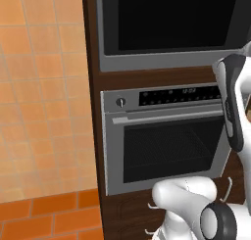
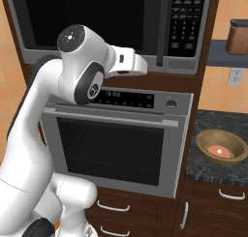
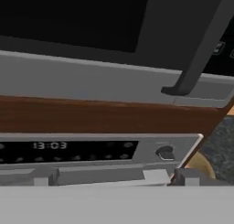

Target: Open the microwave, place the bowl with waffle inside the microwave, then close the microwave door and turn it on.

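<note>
Wooden cabinetry, microwave door point(image 2: 92, 18) shut: hand point(image 2: 133, 64) just below its handle point(image 2: 159, 28), grip state unclear; opening step, next needs grasping handle

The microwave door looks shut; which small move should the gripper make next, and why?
Probably raise toward the dark handle and close on it. The microwave door sits flush, the handle lies above and right in the hand view, and the bowl waits on the counter.

Microwave door point(image 2: 92, 18) shut; bowl point(image 2: 221, 146) on counter
</note>
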